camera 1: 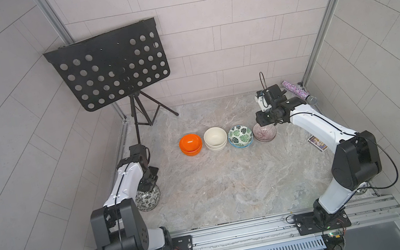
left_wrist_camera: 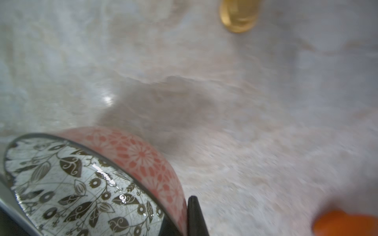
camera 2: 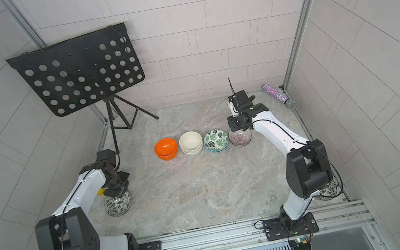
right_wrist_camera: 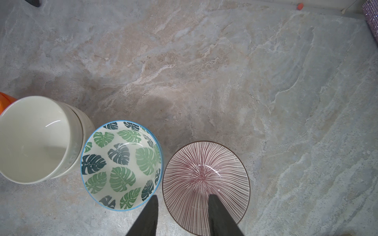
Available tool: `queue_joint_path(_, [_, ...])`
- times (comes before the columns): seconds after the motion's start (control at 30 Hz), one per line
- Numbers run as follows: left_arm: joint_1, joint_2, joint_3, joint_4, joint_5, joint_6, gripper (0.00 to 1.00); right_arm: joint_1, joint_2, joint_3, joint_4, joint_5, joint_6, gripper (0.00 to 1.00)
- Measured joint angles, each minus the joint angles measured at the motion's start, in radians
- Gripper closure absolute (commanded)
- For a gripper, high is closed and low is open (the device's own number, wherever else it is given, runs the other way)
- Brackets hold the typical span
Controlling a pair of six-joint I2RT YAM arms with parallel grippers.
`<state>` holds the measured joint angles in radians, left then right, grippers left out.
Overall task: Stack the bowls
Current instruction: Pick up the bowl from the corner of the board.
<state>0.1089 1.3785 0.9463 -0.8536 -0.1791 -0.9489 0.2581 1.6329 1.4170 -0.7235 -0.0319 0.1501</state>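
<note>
Overall, items run from largest to smallest.

- Bench (camera 1: pixel 231 181): marble-patterned surface carrying all the bowls.
- Music stand (camera 1: pixel 110 66): black perforated desk on a tripod, at the far left corner.
- Left gripper (camera 2: pixel 118 190): near the bench's left edge. Its fingers (left_wrist_camera: pixel 196 216) are closed on the wall of the dark-leaf bowl (camera 2: pixel 118 205), which has a red floral outside. Whether that bowl rests on the bench cannot be told.
- Right gripper (right_wrist_camera: pixel 183 195): fingers apart, hovering above the purple-striped bowl (camera 1: pixel 264 132), clear of its rim.
- Row of bowls, mid-bench, left to right in both top views: orange stack (camera 1: pixel 190 144), cream stack (camera 1: pixel 215 138), green-leaf stack (camera 1: pixel 240 136), then the purple-striped bowl, each close beside its neighbour.
- Second dark-leaf bowl (camera 2: pixel 328 189): partly hidden behind the right arm's base.
- Glittery microphone (camera 1: pixel 299 93): lying at the far right corner.
- Card (camera 1: pixel 317 143): flat beside the right arm.
</note>
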Motion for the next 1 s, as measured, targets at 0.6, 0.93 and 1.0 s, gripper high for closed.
queue_joint_path(0.6, [-0.864,0.319,0.632,-0.013,0.031,1.139,0.99,-0.185,0.049,0.119,-0.002,-0.199,0.057,0.56])
queue_joint_path(0.93, [-0.951,0.255,0.381,0.014,0.053,1.747,1.00,-0.150,0.090,0.264,-0.087,-0.365,0.039,0.57])
queue_joint_path(1.0, [-0.944,0.216,0.335,0.023,0.051,1.852,1.00,-0.111,0.090,0.267,-0.107,-0.390,0.028,0.57])
